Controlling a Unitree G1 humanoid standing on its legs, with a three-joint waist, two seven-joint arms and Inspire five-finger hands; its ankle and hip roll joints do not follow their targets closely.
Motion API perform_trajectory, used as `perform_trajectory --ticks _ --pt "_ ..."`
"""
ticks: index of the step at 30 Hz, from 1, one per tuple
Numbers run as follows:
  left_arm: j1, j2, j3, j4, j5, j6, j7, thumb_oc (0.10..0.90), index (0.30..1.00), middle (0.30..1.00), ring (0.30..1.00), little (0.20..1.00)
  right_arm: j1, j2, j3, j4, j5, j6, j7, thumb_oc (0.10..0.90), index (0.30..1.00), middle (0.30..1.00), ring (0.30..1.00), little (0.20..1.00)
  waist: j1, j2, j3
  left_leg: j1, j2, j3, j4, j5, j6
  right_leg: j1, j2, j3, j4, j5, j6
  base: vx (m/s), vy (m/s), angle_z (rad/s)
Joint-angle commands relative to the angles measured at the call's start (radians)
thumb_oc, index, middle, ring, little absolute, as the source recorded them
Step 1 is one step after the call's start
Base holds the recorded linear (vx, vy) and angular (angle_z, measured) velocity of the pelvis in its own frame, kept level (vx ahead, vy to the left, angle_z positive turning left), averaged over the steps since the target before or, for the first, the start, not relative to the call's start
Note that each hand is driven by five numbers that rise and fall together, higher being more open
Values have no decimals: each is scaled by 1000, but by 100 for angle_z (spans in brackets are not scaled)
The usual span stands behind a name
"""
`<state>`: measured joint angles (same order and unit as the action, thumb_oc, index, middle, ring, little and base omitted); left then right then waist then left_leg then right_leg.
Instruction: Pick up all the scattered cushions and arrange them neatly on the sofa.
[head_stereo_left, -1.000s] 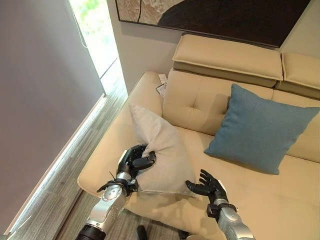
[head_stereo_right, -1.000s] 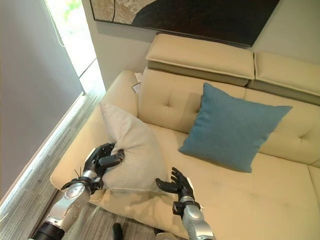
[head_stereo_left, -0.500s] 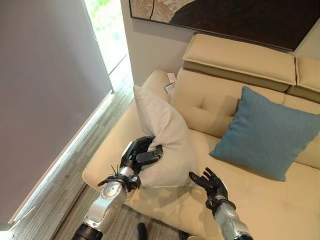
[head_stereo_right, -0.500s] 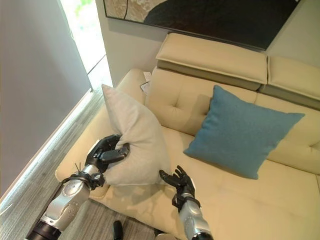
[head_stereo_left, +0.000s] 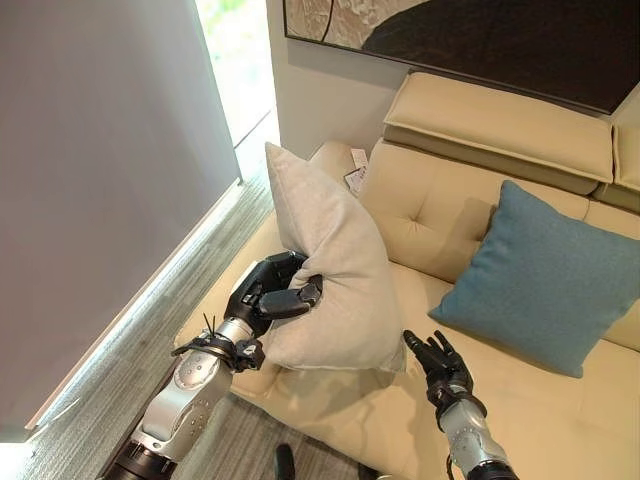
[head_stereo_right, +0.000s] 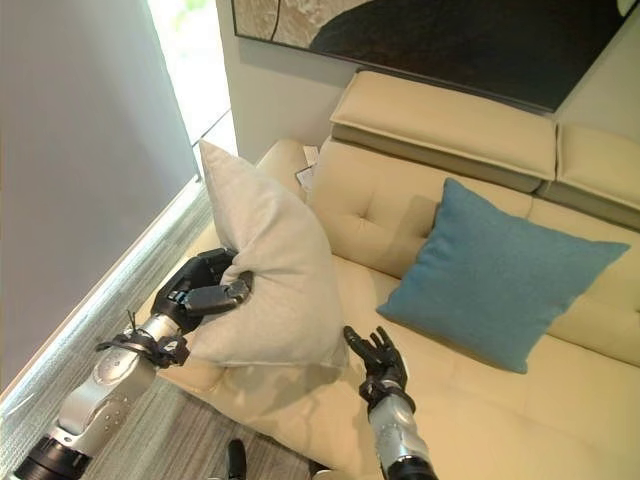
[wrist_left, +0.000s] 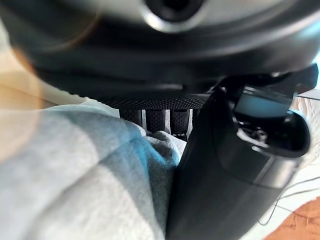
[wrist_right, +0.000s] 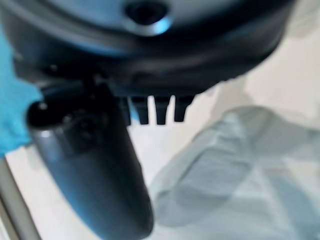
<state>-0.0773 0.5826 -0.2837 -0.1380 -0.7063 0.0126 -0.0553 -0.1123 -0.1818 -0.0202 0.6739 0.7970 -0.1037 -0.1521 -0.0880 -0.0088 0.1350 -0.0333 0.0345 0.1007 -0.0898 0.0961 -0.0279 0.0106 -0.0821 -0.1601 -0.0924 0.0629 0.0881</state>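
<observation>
The left hand is gripping the grey cushion at its 9 o'clock edge: the fingers are curling behind the fabric while the thumb is pressing across the front face, so the cloth is bunching between them. In the left wrist view the same fabric is lying packed against the fingers and the thumb.

The grey cushion is standing tilted over the front end of the beige sofa, one corner pointing toward 12 o'clock and its lower edge sagging toward the seat. Its cover is a plain pale grey weave, creasing where the hand is squeezing it.

The right hand is hovering at about 2 o'clock from the cushion's lower corner, just beside it, with its fingers spread and nearly straight and nothing held; whether a fingertip is touching the fabric cannot be told. In the right wrist view the grey cushion is showing past the straight fingers.

The teal cushion is leaning against the sofa back at 3 o'clock, well apart from both hands; its cover is a plain blue-green weave.

A white paper tag is lying at the sofa's arm behind the grey cushion; its print is too small to read.
</observation>
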Motion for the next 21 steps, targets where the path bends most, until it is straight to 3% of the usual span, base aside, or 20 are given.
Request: perform_trajectory --ticks 1,8,21 --pt "-226 -27 132 -243 -69 -254 -94 400 300 300 300 300 -90 -55 -37 8 45 -91 70 800 900 900 900 900 12 -18 -94 82 10 44 2 -163 -53 39 -47 -62 5 -51 78 0 0 0" --pt "-274 45 163 -231 -93 -256 -116 400 300 300 300 300 -78 -24 -21 -7 175 -72 151 800 900 900 900 900 9 -12 -97 88 11 49 2 -164 -56 42 -45 -58 5 -52 79 0 0 0" --pt "-416 124 172 -269 -93 -313 -112 400 300 300 300 300 -46 17 98 135 81 -2 211 800 900 900 900 900 11 -4 -106 91 10 49 2 -161 -59 44 -47 -64 5 -51 82 0 0 0"
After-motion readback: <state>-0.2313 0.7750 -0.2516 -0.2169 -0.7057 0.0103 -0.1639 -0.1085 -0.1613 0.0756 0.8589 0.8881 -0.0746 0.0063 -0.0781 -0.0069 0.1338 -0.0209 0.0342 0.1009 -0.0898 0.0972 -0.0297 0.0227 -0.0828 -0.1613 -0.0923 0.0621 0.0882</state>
